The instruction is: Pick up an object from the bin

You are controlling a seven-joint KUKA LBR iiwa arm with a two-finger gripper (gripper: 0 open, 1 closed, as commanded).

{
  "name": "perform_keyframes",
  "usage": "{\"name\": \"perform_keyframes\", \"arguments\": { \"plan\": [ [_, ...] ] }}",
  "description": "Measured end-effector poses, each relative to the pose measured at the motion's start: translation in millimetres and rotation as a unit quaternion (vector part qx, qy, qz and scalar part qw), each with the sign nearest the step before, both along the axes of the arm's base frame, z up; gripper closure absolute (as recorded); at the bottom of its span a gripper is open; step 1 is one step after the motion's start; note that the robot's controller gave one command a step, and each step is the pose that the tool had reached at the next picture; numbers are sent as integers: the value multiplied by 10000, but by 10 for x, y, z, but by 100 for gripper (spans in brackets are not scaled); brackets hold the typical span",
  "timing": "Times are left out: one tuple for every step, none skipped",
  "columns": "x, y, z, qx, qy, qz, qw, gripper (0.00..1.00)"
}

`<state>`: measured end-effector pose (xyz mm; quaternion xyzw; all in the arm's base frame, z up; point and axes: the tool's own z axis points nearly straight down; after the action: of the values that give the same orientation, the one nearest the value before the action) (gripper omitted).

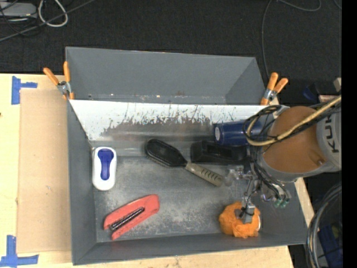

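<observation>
In the camera view the gripper (247,210) is down on an orange lumpy thing (231,224) in the near right corner of the bin (167,77), its tip touching the lump's top. Whether it is clenched or released cannot be told. The arm's orange cover (290,144) hides part of the bin's right wall.

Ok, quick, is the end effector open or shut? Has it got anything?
End effector: cannot be told. It is right over the orange lumpy thing in the lower right corner of the bin.
</observation>
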<state>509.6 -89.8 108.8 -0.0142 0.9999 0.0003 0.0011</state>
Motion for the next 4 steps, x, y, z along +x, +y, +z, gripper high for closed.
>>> {"name": "perform_keyframes", "arguments": {
  "plan": [
    [-322,-13,-21,-6,-34,1331,9911,0],
    [-388,76,-59,-2,-4,1965,9805,0],
    [-332,-24,-290,-19,-41,3524,9358,0],
    [-397,182,-392,0,-1,4230,9061,100]
  ]
}}
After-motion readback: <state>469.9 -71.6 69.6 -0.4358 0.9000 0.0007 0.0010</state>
